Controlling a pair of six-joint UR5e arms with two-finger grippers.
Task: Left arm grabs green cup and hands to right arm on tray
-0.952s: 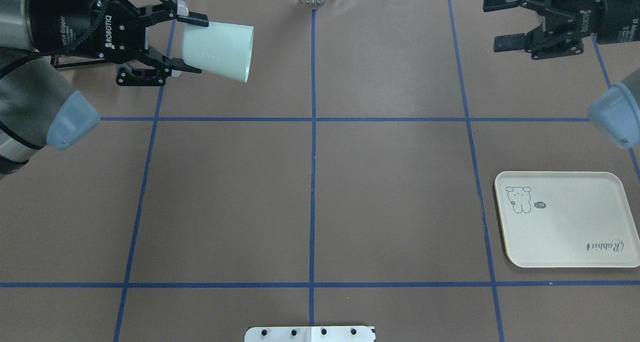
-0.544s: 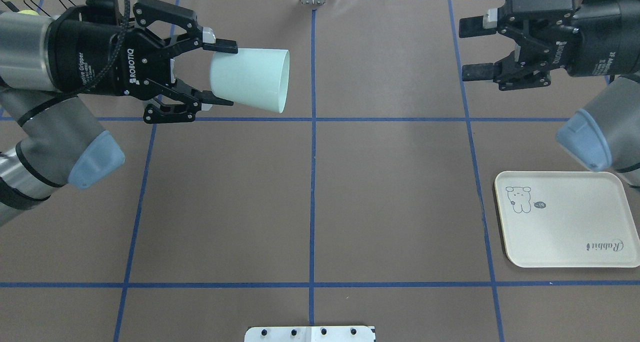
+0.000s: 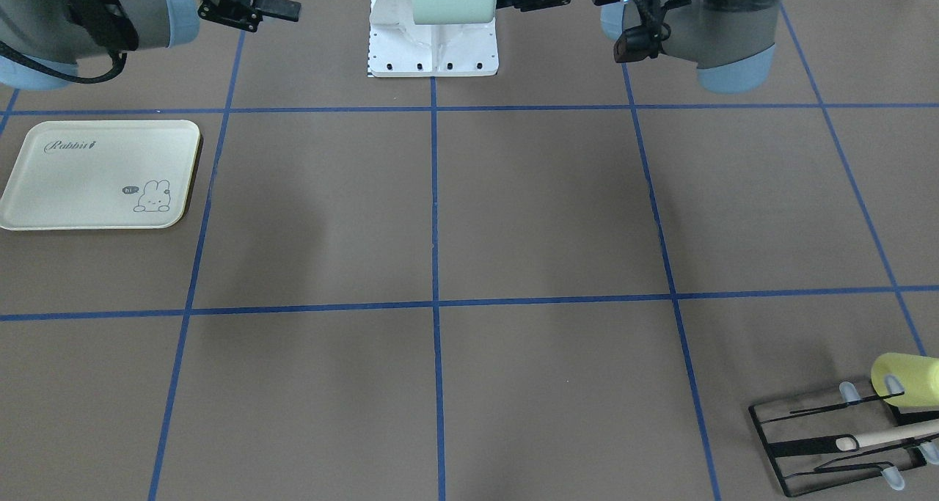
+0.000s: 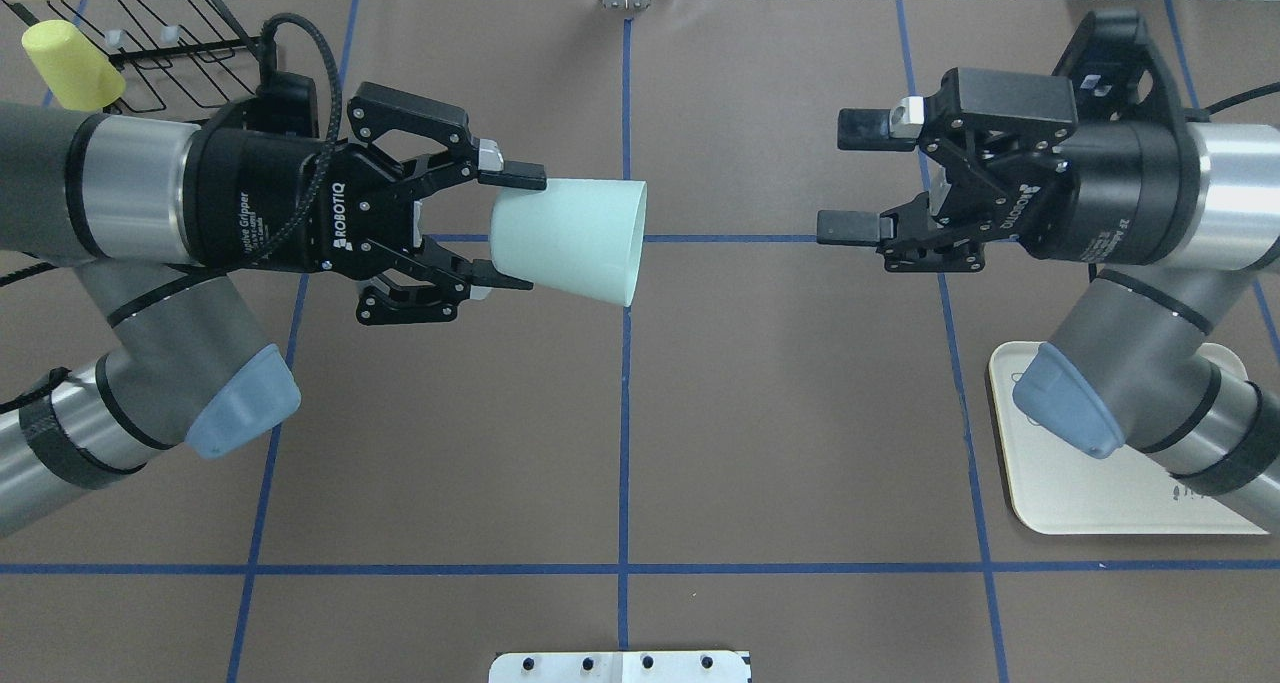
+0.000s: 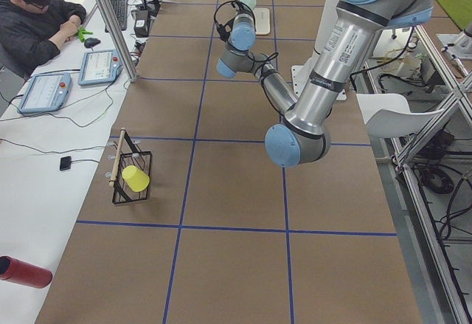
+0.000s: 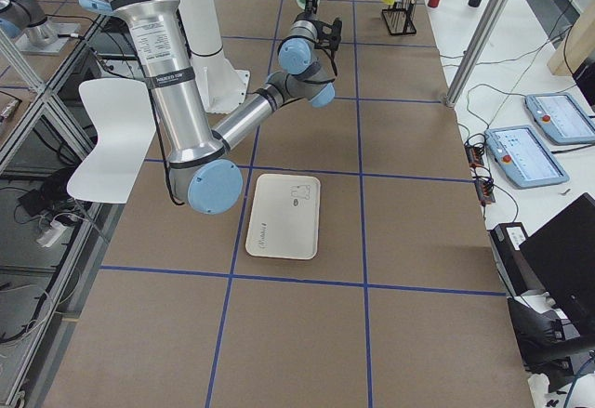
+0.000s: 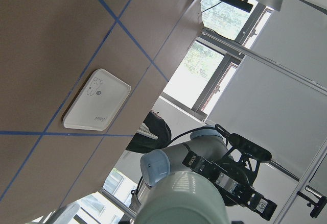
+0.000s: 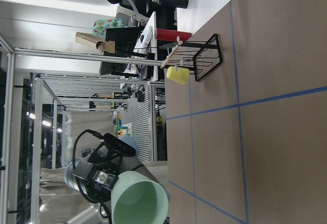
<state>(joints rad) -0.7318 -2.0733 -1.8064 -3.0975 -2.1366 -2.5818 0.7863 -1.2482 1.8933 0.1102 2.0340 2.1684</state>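
Mint green cup sits pinched sideways in the left gripper mid-frame; the right gripper gapes empty opposite. The right wrist view and the right view show its hollow inside.

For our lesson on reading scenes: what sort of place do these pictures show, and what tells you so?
Probably a robotics lab: the left arm and right arm reach over a table gridded with blue tape, and an operator sits beside control pendants.
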